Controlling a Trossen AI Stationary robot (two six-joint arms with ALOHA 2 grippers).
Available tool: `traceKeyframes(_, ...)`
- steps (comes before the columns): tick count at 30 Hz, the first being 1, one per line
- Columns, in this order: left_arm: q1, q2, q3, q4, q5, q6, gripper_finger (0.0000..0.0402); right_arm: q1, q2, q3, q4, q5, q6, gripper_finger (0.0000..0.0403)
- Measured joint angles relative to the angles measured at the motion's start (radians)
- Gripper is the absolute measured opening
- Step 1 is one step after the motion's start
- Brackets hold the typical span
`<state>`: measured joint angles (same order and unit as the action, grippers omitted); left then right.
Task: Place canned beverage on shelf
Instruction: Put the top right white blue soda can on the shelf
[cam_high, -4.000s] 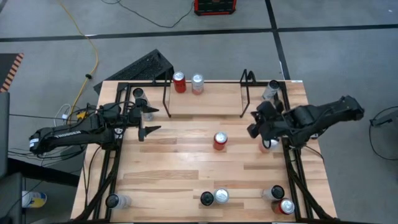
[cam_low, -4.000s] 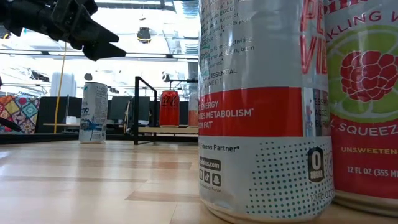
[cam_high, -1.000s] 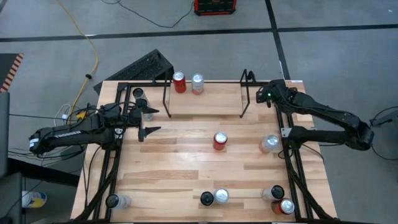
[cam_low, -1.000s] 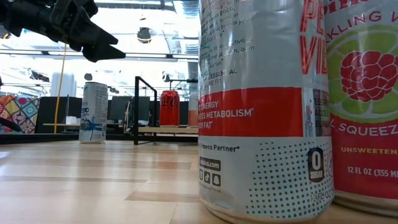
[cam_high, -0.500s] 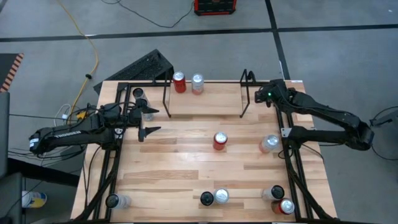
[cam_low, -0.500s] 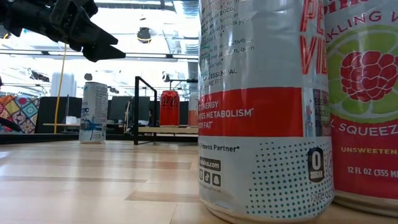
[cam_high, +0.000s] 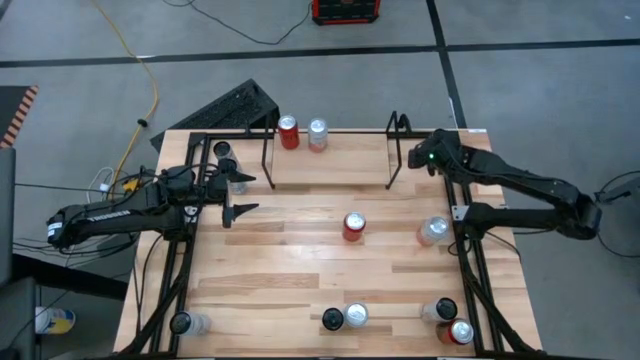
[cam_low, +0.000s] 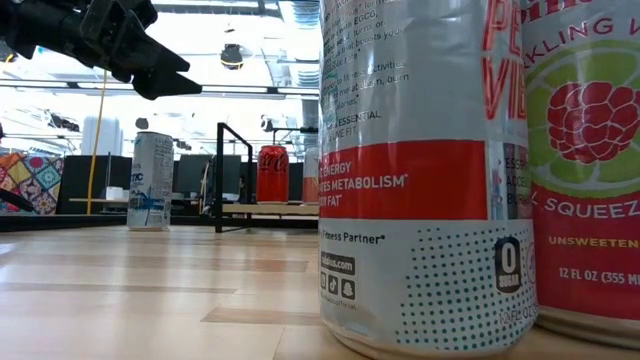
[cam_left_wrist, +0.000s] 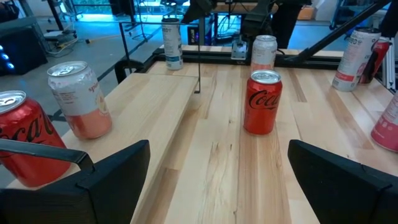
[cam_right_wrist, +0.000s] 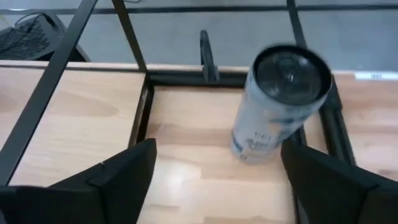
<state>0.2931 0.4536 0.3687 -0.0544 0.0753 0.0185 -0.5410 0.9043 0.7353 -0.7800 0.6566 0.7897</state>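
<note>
just above a tall can (cam_right_wrist: 280, 102), right claw (cam_right_wrist: 214, 180) open

Lighting: bright, even overhead light; soft short shadows on the wooden table (cam_high: 300, 250). Low view: backlit glare from ceiling lights, background washed out. Right wrist view: tall grey can (cam_right_wrist: 277, 102) motion-blurred.

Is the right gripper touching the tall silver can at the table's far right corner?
Apart. The right wrist view shows the right gripper open, the tall silver can ahead, clear of both fingers.
</note>
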Motion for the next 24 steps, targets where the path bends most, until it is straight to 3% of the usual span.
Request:
traceKeyframes(10,0.000,0.000,0.000,0.000,-0.002,-0.005,0.0369,0.062,0.000,-0.007,-0.122,0.180,0.134,0.0359)
traceKeyframes(16,0.000,0.000,0.000,0.000,-0.003,-0.022,0.0369,0.036,0.000,-0.049,-0.113,0.179,0.130,0.0362)
traceKeyframes(24,0.000,0.000,0.000,0.002,-0.011,-0.035,0.0369,0.027,0.000,-0.055,-0.093,0.177,0.113,0.0396)
